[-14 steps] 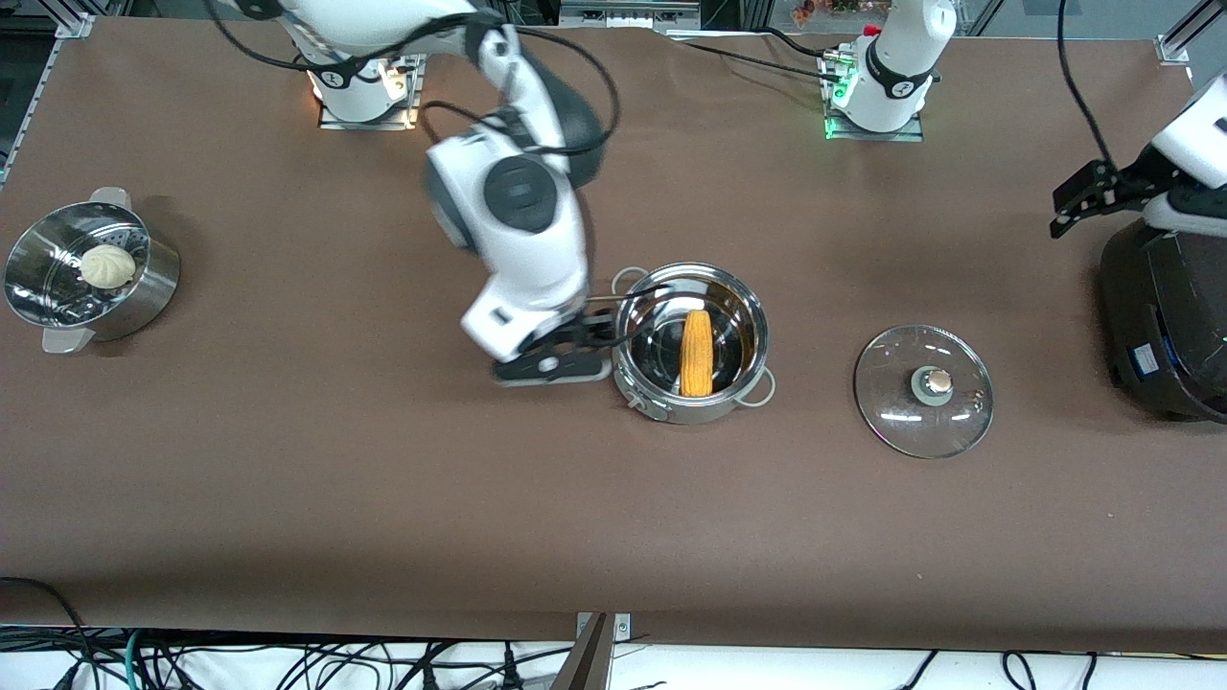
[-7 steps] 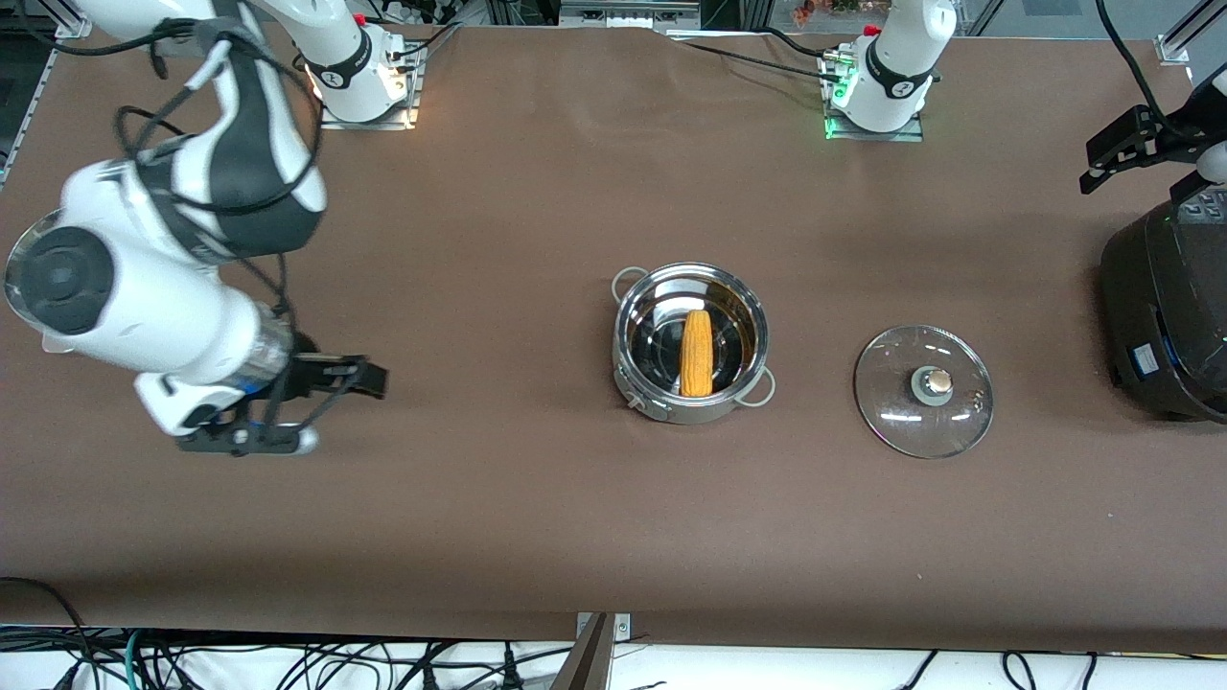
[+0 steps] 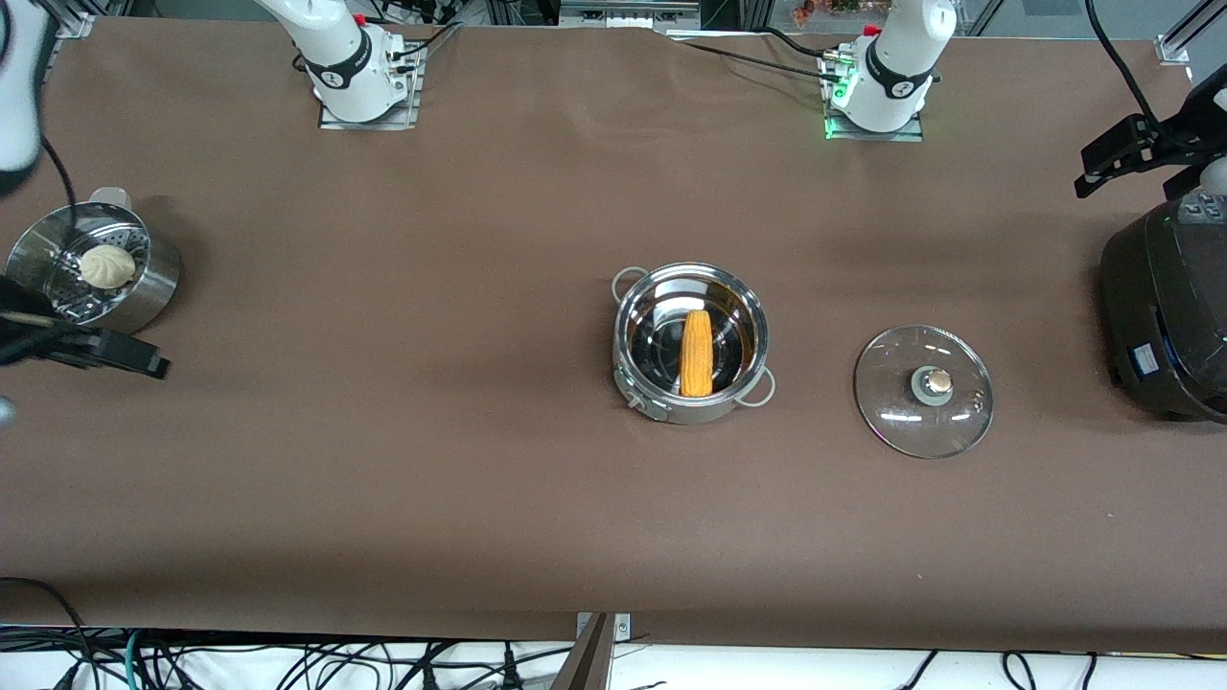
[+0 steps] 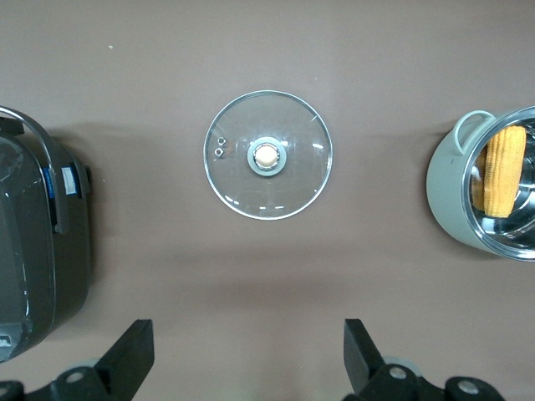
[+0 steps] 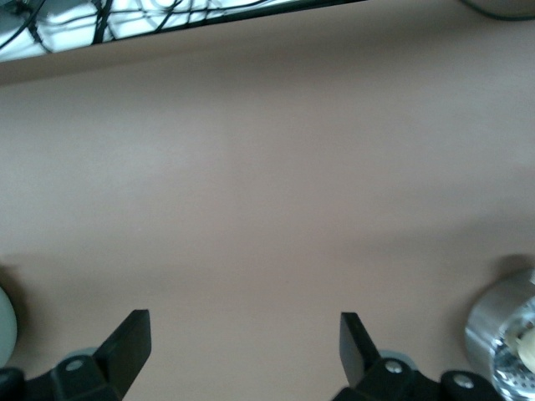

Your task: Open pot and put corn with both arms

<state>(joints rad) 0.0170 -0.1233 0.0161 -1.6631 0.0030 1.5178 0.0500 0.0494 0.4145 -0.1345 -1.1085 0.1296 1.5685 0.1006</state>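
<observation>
The steel pot (image 3: pixel 692 410) stands open in the middle of the table, with the corn (image 3: pixel 697 353) lying inside it. Both also show in the left wrist view: the pot (image 4: pixel 451 209) and the corn (image 4: pixel 501 171). The glass lid (image 3: pixel 923 390) lies flat on the table beside the pot, toward the left arm's end. My left gripper (image 3: pixel 1102 168) is open and empty, up in the air next to the rice cooker; its jaws (image 4: pixel 249 342) stand wide apart. My right gripper (image 3: pixel 115 355) is open and empty beside the steamer basket, jaws (image 5: pixel 242 334) wide apart over bare table.
A perforated steamer basket (image 3: pixel 153 287) with a white bun (image 3: pixel 106 265) stands at the right arm's end. A big black rice cooker (image 3: pixel 1165 316) stands at the left arm's end. The brown table's front edge (image 3: pixel 613 637) has cables under it.
My right arm has swung away from beside the pot to the right arm's end, by the steamer basket. My left gripper has shifted slightly near the rice cooker. Pot, corn and lid have not moved.
</observation>
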